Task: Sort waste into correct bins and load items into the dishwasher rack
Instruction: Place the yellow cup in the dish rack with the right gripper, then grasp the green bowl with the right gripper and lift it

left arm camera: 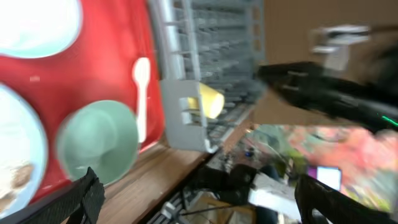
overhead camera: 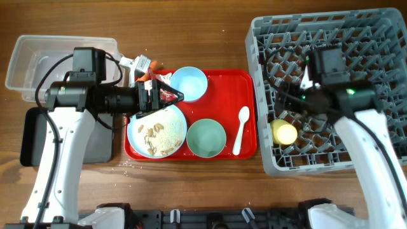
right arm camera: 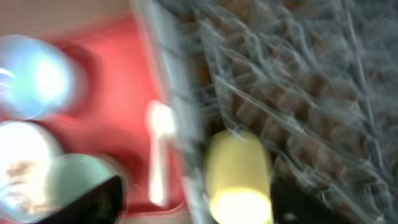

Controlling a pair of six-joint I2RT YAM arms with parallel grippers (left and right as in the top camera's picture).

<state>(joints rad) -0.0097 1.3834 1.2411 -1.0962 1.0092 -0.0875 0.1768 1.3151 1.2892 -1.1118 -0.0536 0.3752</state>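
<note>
The grey dishwasher rack fills the counter's right edge up to the back right corner. The right pincer hovers over its left half with its fingers spread apart. The small yellow cup lies in the rack's front left corner, ahead of that pincer and between the lines of its fingers, not touched.

The red serving tray sits mid-counter, just beside the rack. The left pincer is over the tray's back left part, its fingers wide apart. A red-and-white wrapper shows beneath it in the overhead view; I cannot tell if they touch.

The clear tub stands in the back left corner. The black tray lies along the left edge, partly hidden by the left arm.

On the red tray, the light-blue plate carries beige rice scraps. The light-blue bowl is behind it, the pale-green bowl to its right, and the white spoon near the tray's right rim. A carrot piece and white tissue lie at the tray's back left corner.

The counter is brown wood. Past its edge, the left wrist view shows only blurred, colourful clutter.

The left arm reaches rightward from the left edge. The right arm rises from the front right and bends over the rack.
</note>
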